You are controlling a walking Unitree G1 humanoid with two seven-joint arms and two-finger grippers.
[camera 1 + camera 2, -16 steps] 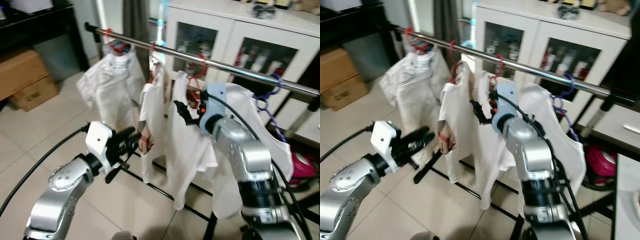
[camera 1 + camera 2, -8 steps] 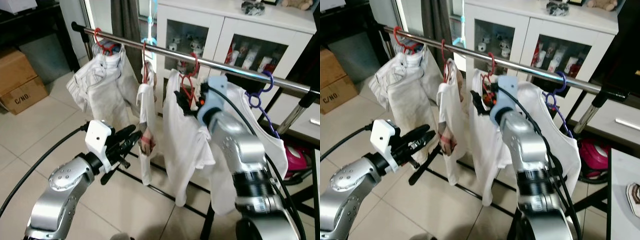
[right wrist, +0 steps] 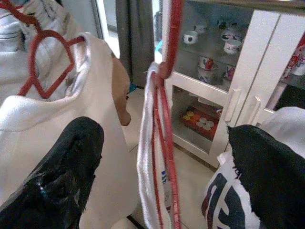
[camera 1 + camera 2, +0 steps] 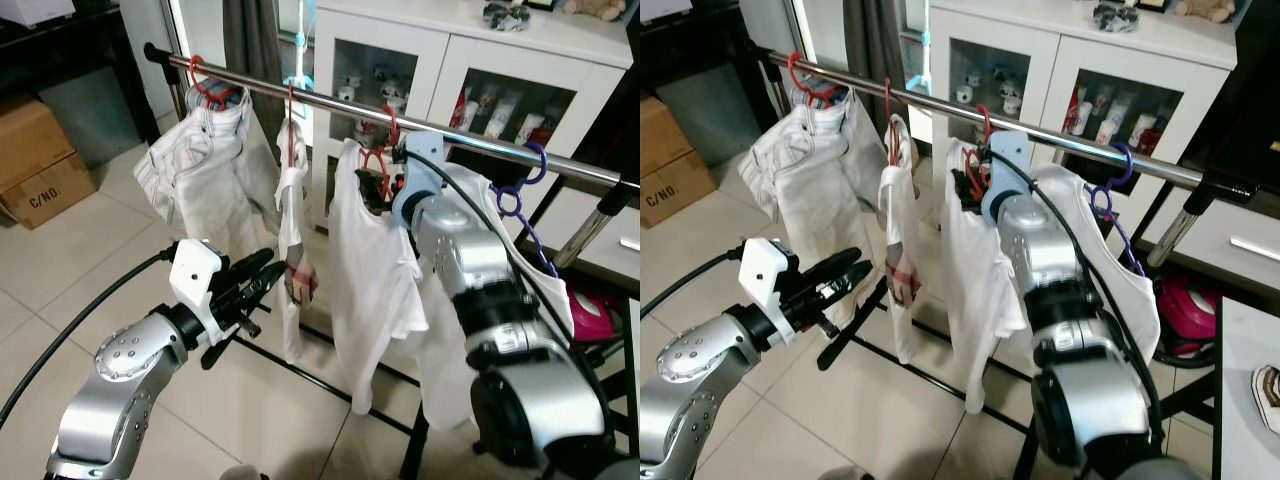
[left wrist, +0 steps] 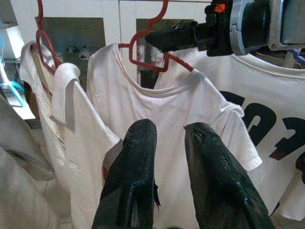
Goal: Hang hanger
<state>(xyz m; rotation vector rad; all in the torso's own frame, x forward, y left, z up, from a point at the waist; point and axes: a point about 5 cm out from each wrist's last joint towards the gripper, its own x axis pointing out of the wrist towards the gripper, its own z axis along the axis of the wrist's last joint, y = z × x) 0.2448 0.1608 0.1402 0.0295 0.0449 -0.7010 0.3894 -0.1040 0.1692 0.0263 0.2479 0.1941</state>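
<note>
Nearest, on the left, left gripper (image 4: 262,283) hovering low with fingers narrowly parted, empty, just short of the hanging clothes. Further in, right gripper (image 3: 162,157) now spread wide either side of the red hanger (image 4: 378,160), hooked over the steel rail (image 4: 470,140) with its white T-shirt (image 4: 370,270), released since half a second ago, so hanging looks done. Beyond: tiled floor (image 4: 80,250), white glass-door cabinet (image 4: 480,70).

The right arm reaches up and forward, its right gripper (image 3: 162,157) raised with jaws spread wide apart. The left arm extends forward at a lower height (elbow bent), and the left gripper (image 5: 164,143) points ahead, jaws slightly parted and holding nothing.
</note>
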